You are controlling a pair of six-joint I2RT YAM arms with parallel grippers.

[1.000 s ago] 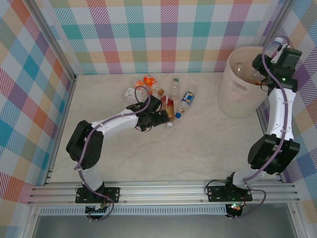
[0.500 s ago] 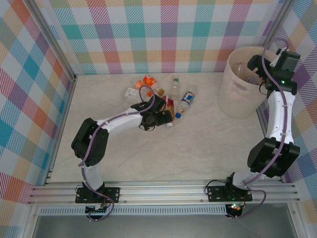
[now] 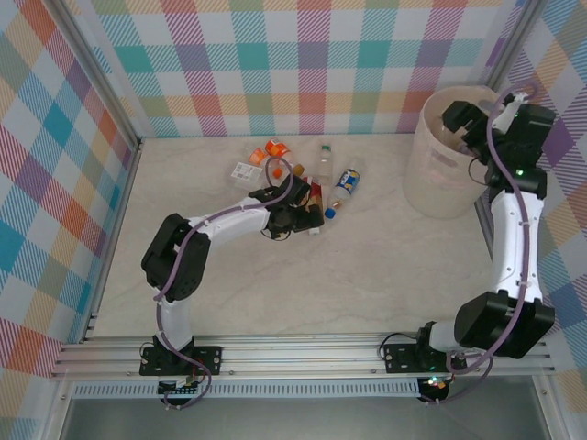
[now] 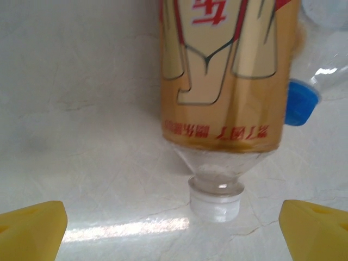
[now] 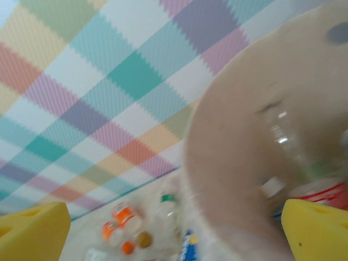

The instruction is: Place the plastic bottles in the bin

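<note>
**Top view.** Left gripper [image 3: 299,220] sits low over the table [image 3: 367,284], at the near edge of a bottle cluster in the centre-back of the workspace. Right gripper [image 3: 456,120] hangs over the mouth of the bin [image 3: 438,183], which stands upright at the far-right corner. The cluster bottles all lie on the table, well apart from the bin:
- gold-label bottle [image 3: 315,196], just beyond the left gripper
- blue-label bottle [image 3: 347,181], to its right
- green-capped bottle [image 3: 325,156], behind these two
- orange-capped bottle [image 3: 275,148], at far left

**Left wrist view.** Left gripper [image 4: 174,234] is released, its yellow fingers [image 4: 32,228] spread wide over bare table. The gold-label bottle lies ahead on its side w/ its white cap [image 4: 215,204] toward the camera. The cap is between the two fingers, nearer the right one, and apart from both. The blue cap [image 4: 299,103] of a neighbouring clear bottle sits just beside the gold-label bottle's right shoulder.

**Right wrist view (blurred).** Right gripper [image 5: 174,234] is released, fingers [image 5: 32,231] wide apart. The bin wall is close in front. Inside the bin are a clear bottle [image 5: 283,136] and a red-label bottle [image 5: 321,190]. Left of the bin, the cluster shows small on the table, w/ the plaid wall [image 5: 109,81] behind.
</note>
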